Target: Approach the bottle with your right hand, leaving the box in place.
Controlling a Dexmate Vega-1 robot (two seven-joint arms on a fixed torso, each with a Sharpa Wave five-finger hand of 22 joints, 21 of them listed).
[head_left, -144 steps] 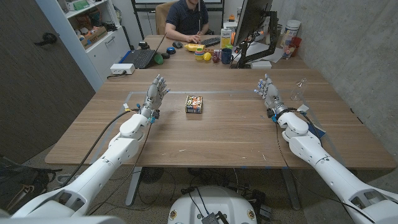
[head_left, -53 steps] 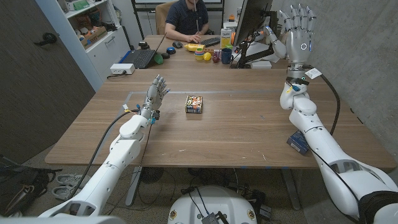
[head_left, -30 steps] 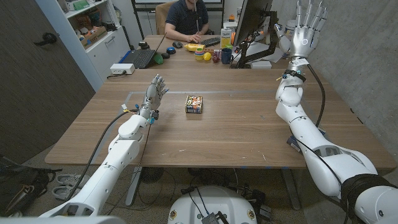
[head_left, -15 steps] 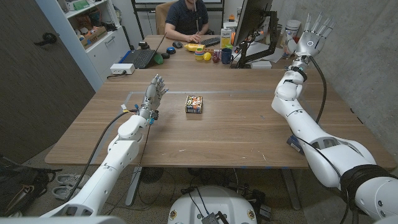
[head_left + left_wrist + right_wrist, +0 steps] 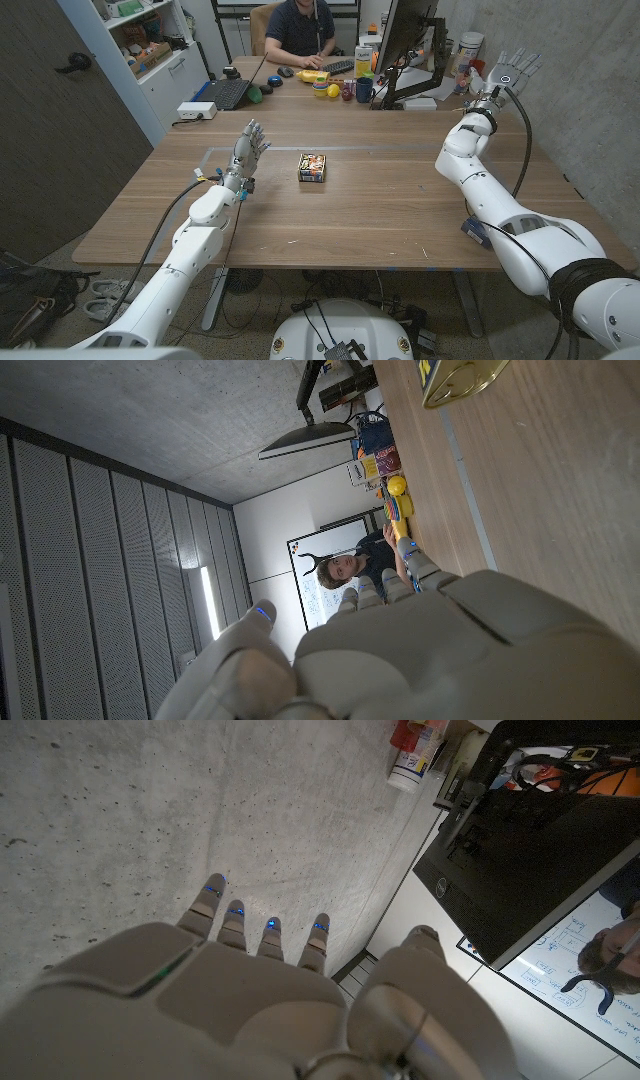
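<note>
Spanning most of the head view, the wooden counter carries only a little. The right arm reaches from the near right corner up along the right edge. The left arm comes in over the near left side.

The right robot hand hangs in the air beyond the counter's far right corner, fingers spread and holding nothing. Its own wrist camera shows those fingers set against the bare concrete wall, with the back of a dark monitor to one side.

The left robot hand is held level toward the counter's left side, fingers apart and straight, also holding nothing. From the left wrist, a gold-edged corner of the box shows on the wood, and a seated person sits far behind (at the other desk).

The box lies near the counter's middle, well apart from both hands. Where the bottle stands I cannot tell.
</note>
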